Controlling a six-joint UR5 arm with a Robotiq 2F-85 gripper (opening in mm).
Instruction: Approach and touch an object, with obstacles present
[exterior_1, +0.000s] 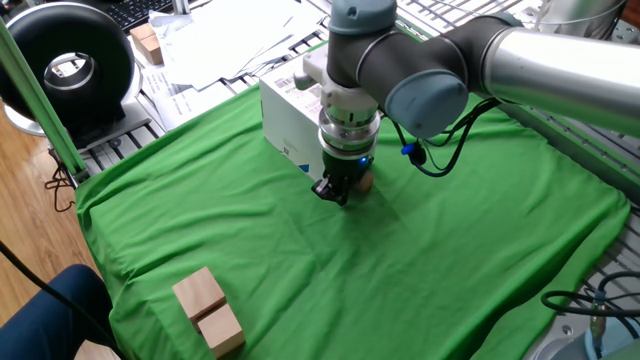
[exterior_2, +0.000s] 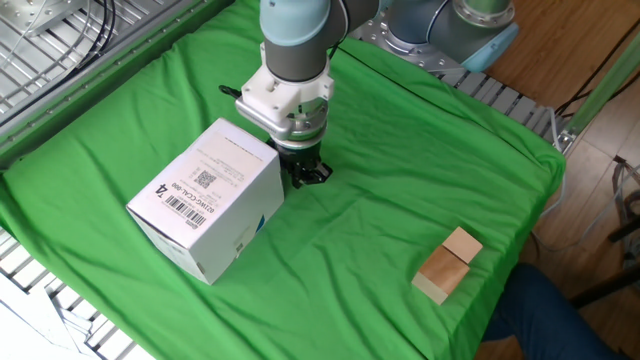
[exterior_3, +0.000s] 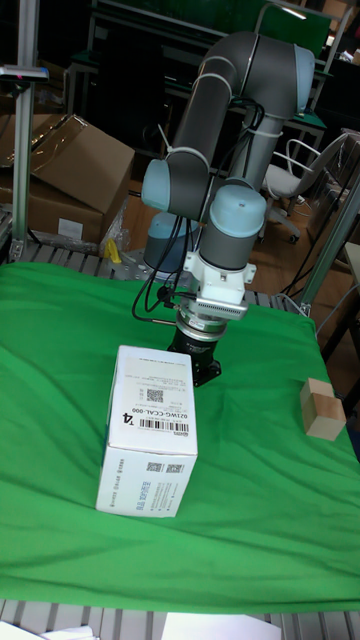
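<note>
The tiny light-brown cube (exterior_1: 366, 183) lies on the green cloth, only partly showing from behind my gripper's right side. My gripper (exterior_1: 332, 190) points straight down, its black fingers shut with nothing between them, tips at cloth level right beside the cube. Whether they touch cannot be told. The large white box (exterior_1: 288, 122) stands directly behind and left of the gripper, against the wrist. In the other fixed view the gripper (exterior_2: 309, 176) stands at the box's (exterior_2: 204, 199) right corner and the cube is hidden. The tall view shows the gripper (exterior_3: 206, 374) just behind the box (exterior_3: 149, 430).
Two pale wooden blocks (exterior_1: 208, 312) lie joined near the cloth's front left corner, also visible as blocks (exterior_2: 448, 264) and blocks (exterior_3: 321, 408). Papers (exterior_1: 225, 40) and a black round device (exterior_1: 68, 68) sit beyond the cloth. Metal rails edge the table.
</note>
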